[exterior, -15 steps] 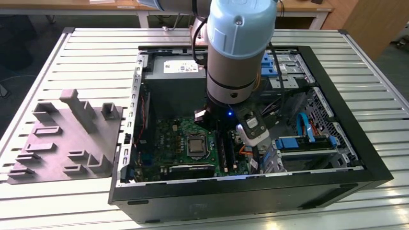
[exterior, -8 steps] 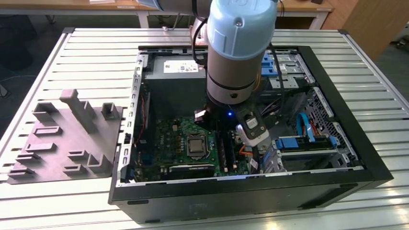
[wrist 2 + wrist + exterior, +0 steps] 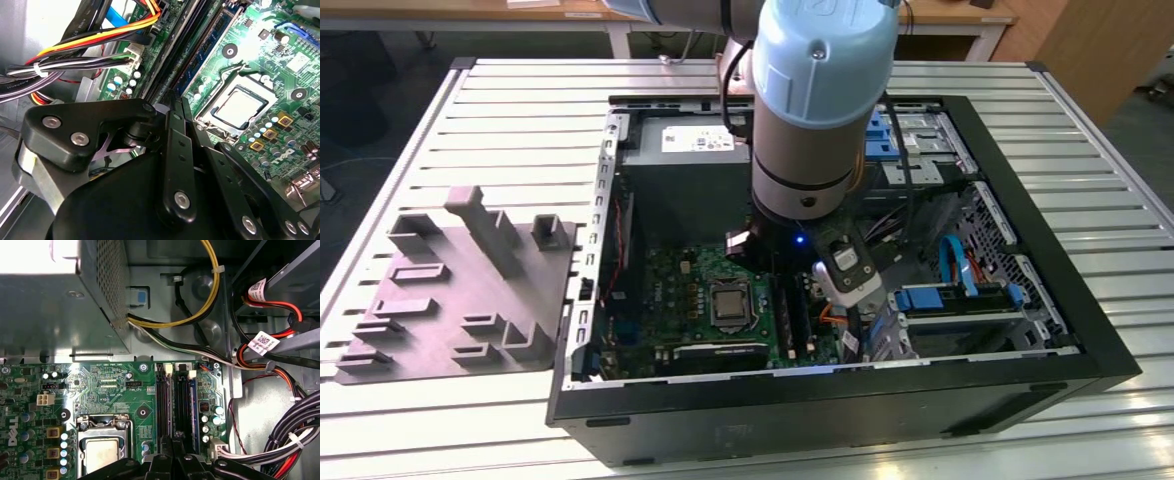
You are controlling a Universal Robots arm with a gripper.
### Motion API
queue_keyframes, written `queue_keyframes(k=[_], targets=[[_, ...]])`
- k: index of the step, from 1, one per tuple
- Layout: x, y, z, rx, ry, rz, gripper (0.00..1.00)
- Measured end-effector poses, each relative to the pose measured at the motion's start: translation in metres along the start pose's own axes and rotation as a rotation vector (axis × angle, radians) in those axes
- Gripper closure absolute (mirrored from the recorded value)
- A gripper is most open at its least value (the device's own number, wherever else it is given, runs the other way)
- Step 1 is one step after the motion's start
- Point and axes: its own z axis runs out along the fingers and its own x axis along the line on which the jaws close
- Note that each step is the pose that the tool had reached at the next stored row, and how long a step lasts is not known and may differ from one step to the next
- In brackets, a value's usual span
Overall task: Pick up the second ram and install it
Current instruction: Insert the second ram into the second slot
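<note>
My gripper (image 3: 176,444) is down inside the open computer case, over the long black memory slots of the green motherboard (image 3: 100,385). Its black fingers (image 3: 172,130) stand close together, shut on the second ram (image 3: 180,405). The ram is a thin dark stick seen edge-on, lined up with a slot beside a blue-edged one. I cannot tell how deep it sits in that slot. The processor socket (image 3: 245,107) lies right beside the slots. In the exterior view the arm's wrist (image 3: 807,120) hangs above the board (image 3: 680,290).
A grey moulded tray (image 3: 454,290) lies on the slatted table at the exterior view's left. Bundles of coloured cables (image 3: 280,450) run close to the slots. The metal power supply box (image 3: 687,170) and the drive cage with blue clips (image 3: 954,300) flank the board inside the case.
</note>
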Motion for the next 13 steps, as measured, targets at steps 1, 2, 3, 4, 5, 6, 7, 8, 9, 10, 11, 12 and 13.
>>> queue_keyframes(k=[1,2,3,4,5,6,7,8,9,10,11,12,13], targets=[[0.0000,0.0000,0.0001,0.0000,0.0000,0.000,0.88],[0.0000,0.0000,0.0001,-0.0001,0.0000,0.000,0.88],[0.0000,0.0000,0.0002,0.0000,0.0000,0.000,0.88],[0.0000,-0.0001,0.0008,-0.0004,-0.0001,0.000,0.88],[0.0000,-0.0001,0.0012,-0.0002,-0.0001,0.000,0.88],[0.0001,-0.0002,0.0013,-0.0001,0.0000,0.000,0.88],[0.0001,-0.0002,0.0013,0.0001,0.0000,0.000,0.88],[0.0001,-0.0002,0.0013,0.0002,0.0001,0.000,0.88],[0.0001,-0.0002,0.0013,0.0002,0.0000,0.000,0.88],[0.0001,-0.0002,0.0014,0.0000,0.0000,0.000,0.88],[0.0001,-0.0002,0.0016,0.0001,0.0000,0.000,0.88],[0.0001,-0.0003,0.0019,0.0003,0.0001,0.000,0.88],[0.0001,-0.0004,0.0021,0.0005,0.0001,0.000,0.88]])
